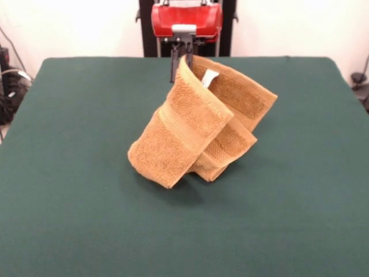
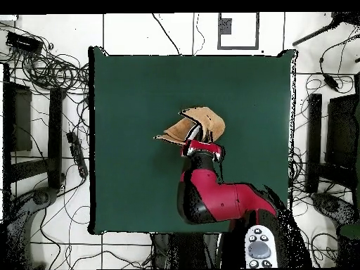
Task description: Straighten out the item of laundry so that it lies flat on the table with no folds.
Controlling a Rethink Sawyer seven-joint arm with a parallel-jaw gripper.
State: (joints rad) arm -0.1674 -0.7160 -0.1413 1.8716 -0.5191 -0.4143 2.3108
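A hand towel (image 1: 193, 124) of orange-tan terry cloth is shown near the middle of the green-covered table (image 1: 69, 219), lifted by one upper edge so that it hangs as a draped, doubled mass. At the left of the front view, the towel's lowest corner is seen resting on the table, and a paler woven band is seen running diagonally across the front panel. Toward the centre, the raised edge is met by the gripper (image 1: 180, 60), which descends from the red arm at the far side; its dark fingers are pressed together on the cloth at that edge. A small white label is visible just inside the fold, beside the pinched edge. To the right, a second layer is seen curling behind and beneath the first, its end tucked under. In the overhead view, the towel (image 2: 200, 121) is seen as a compact bunch just beyond the arm's wrist, well apart from every table edge. The task is judged to be at an early stage: the cloth is held, but several folds remain and no part has yet been spread flat.
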